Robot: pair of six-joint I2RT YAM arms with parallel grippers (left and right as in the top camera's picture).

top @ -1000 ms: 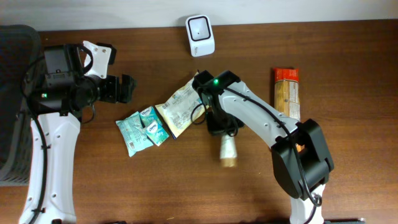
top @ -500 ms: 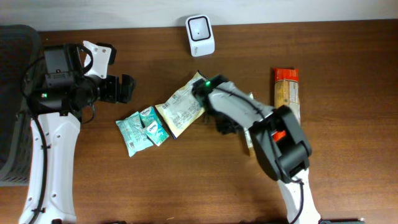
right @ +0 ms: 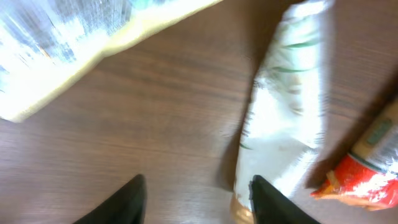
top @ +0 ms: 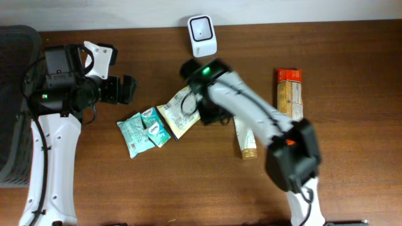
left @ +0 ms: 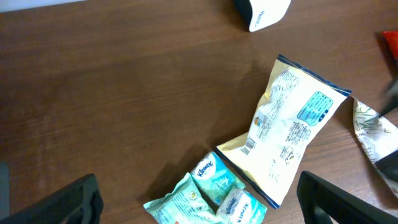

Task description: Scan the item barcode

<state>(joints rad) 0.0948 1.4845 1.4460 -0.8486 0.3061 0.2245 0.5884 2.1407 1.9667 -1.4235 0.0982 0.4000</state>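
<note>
Overhead: the tube [top: 245, 137] lies flat on the table [top: 352, 188], between the snack bag [top: 182, 112] and the orange box [top: 289, 93], just to the right of the right hand [top: 212, 117]; the left hand [top: 125, 89] hovers well apart, fingers spread and empty; the scanner [top: 202, 27] stands at the far edge.
Left wrist: the bag and tissue packs [left: 211, 196] lie ahead of the spread fingers.
Right wrist: the fingers are parted over bare table, the grip released; the tube lies just beside one finger, not between them.

Blur makes the tube [right: 283, 118] unreadable in the right wrist view. Overhead, the right arm [top: 245, 108] covers its claw [right: 200, 202] and part of the snack bag [top: 178, 117].
</note>
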